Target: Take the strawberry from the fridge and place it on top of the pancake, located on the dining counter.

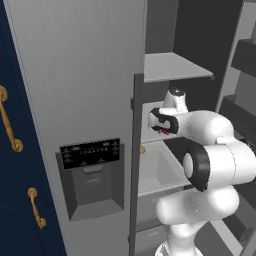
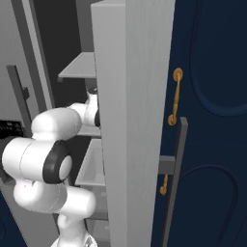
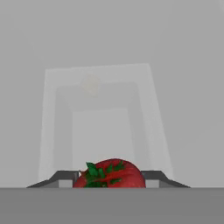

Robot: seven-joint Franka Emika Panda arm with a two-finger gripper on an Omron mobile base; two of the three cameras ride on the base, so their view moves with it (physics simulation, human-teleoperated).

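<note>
Stage: strawberry pickup inside the fridge [image 1: 75,75] — judged early, with carry and placement on the pancake not yet done.
Gripper [image 1: 162,131]: reached past the open door edge into the compartment, below the grey shelf [image 1: 175,67]; jaws are drawn in narrow.
Strawberry [image 3: 111,175]: seen in the hand view between the 2 fingertips [image 3: 65,178], green leaves toward the camera, red flesh touching both pads — judged to be gripped.
Same fruit, left base view: a red speck at the jaws.
Fridge interior: a pale open drawer bin is faced by the hand from above.
Reason for pose: a low reach is needed to clear the shelf above.
Next requirement: straight withdrawal, kept clear of the door.
</note>
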